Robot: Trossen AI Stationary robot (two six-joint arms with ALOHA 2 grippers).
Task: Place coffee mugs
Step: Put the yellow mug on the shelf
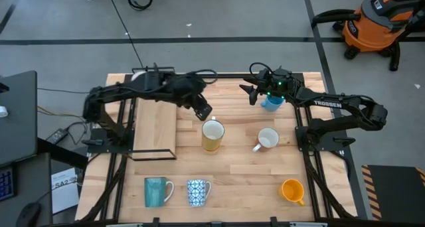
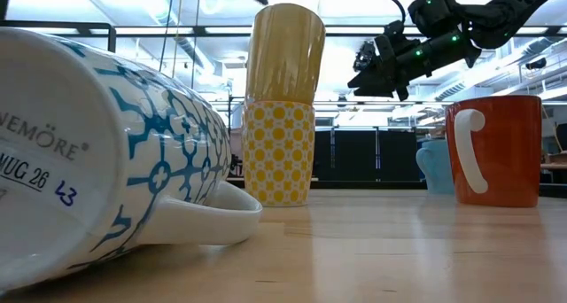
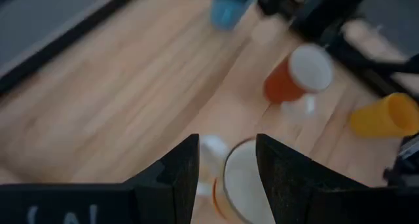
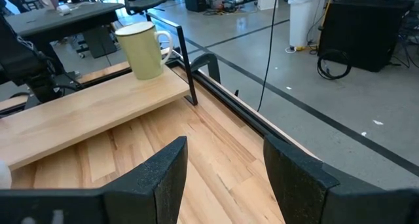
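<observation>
At the counter's (image 1: 232, 180) back right, my right claw (image 1: 255, 94) hangs spread and empty, just beside the light blue mug (image 1: 271, 103), which sits upright under my wrist. My left claw (image 1: 204, 111) hovers just above the pale yellow mug (image 1: 212, 135) near the middle, fingers parted, gripping nothing; the left wrist view shows its rim right between my fingers.

Where the rest sit:
- red-orange mug (image 1: 267, 139): right of the yellow one, handle toward it
- orange mug (image 1: 292, 190): front right
- teal mug (image 1: 157, 191) and patterned mug (image 1: 198, 192): front left, side by side. The low view suggests the patterned one lies on its side; from above I can't confirm.
- another pale mug (image 4: 143, 49): on the far end of the raised wooden shelf (image 1: 155, 129) at the left, seen clearly only from my right wrist

Low view: the yellow mug appears to stand on a yellow dotted cup or base (image 2: 278, 152). Can't tell which.

Handling, my read: glazed ceramic, rigid, moderately heavy for its size, slick on the wall, chips if knocked or dropped. Best hold is probably one finger inside, one outside, pinching the rim wall opposite the handle. A handle grip would likely let it swing. If yellow really is stacked, lift straight up, no side drag. Set down gently on the shelf.
</observation>
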